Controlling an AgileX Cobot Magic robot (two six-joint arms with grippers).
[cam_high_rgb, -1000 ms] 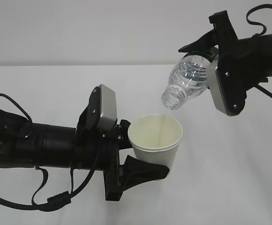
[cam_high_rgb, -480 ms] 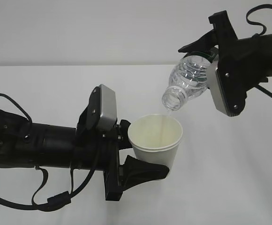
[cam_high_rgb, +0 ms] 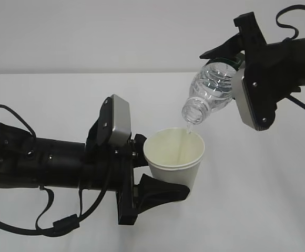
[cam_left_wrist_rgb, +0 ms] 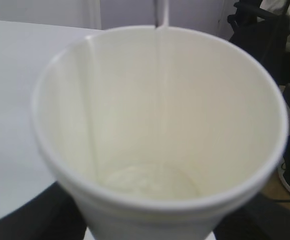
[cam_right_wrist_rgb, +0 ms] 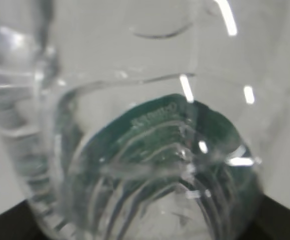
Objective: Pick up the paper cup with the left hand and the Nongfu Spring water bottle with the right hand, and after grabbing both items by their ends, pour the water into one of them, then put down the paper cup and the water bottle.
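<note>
- While your left hand sits at lower centre of the exterior view, its black fingers are closed round the lower part of the paper cup, one finger showing across the front of the cup and the other behind it.
- You hold the cup upright and clear of the bench, its open mouth facing up at the middle of the frame.
- Your left wrist view looks at a slant into the cup: cream-white walls, a rolled rim, and a shallow pool of water at the bottom.
- Your right hand is at upper right of the exterior view, its fingers clamped on the base end of the Nongfu Spring water bottle.
- You have the bottle tipped mouth-down toward lower left, its capless neck just above the far rim of the cup and not touching it.
- A thin clear stream runs from the neck into the cup; your left wrist view shows it as a pale line down the inner wall.
- Your right wrist view is filled by the bottle, ribbed and clear, with its dark green label seen through the plastic.
- Behind both arms you have the white bench and a plain grey wall.
</note>
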